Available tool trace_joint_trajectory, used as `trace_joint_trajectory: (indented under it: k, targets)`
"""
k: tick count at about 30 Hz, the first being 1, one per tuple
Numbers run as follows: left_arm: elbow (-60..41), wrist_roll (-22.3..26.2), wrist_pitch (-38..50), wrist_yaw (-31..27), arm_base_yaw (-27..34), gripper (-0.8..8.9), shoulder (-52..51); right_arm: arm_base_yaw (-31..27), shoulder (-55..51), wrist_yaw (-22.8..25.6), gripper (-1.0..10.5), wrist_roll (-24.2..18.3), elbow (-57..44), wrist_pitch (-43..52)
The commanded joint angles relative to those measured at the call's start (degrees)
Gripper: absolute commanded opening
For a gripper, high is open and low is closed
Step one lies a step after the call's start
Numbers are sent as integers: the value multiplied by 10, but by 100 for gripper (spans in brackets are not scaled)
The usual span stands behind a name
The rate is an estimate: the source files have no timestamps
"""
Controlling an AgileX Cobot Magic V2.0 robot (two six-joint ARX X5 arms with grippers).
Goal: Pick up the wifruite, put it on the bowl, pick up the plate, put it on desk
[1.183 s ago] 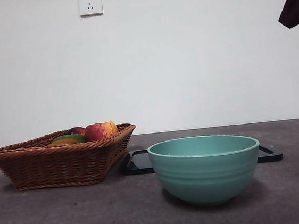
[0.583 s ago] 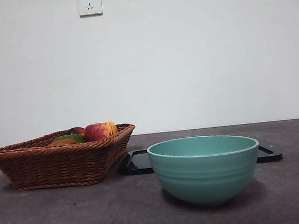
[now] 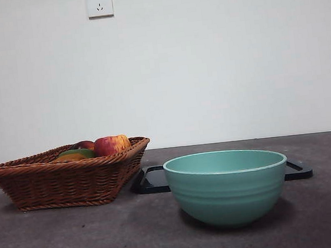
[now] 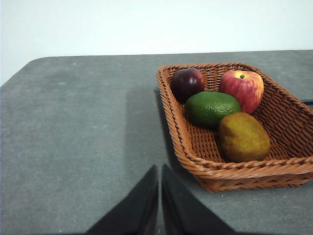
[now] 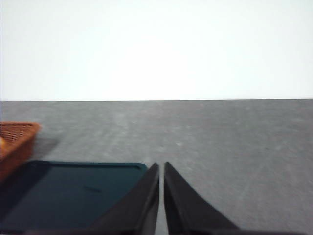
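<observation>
White wall backs the dark grey desk (image 3: 59,242), on which we see, in descending size, the wicker basket (image 3: 65,179), the teal bowl (image 3: 227,188) and the glossy black tray (image 3: 153,180) lying just behind the bowl. Inside the basket we find four fruits: a red-yellow apple (image 4: 242,88), a green fruit (image 4: 212,107), the orange-brown wifruite (image 4: 243,137) at the end nearest the left wrist camera, touching the green fruit, and a dark red fruit (image 4: 187,83). We see the left gripper (image 4: 160,169) beside the basket, jaws pressed together; the right gripper (image 5: 161,166), likewise closed and empty, is moving well above the desk.
</observation>
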Motion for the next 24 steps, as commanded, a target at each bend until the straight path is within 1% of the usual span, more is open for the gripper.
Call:
trace_joint_trajectory:
  k: [1, 6, 10, 19, 24]
  targets:
    - [-12, -2, -5, 0, 1, 9, -1, -14, -16, 3, 7, -18, -29, 19]
    - [-12, -2, -5, 0, 1, 9, -1, -25, -38, 3, 7, -23, -79, 41]
    - [-12, -2, -5, 0, 1, 9, -1, -26, -51, 2, 7, -21, -109, 38]
    - [-12, -2, -5, 0, 1, 9, -1, -26, -51, 6, 7, -28, -109, -35]
    - [-12, -2, -5, 0, 1, 9, -1, -26, -51, 9, 7, -28, -109, -30]
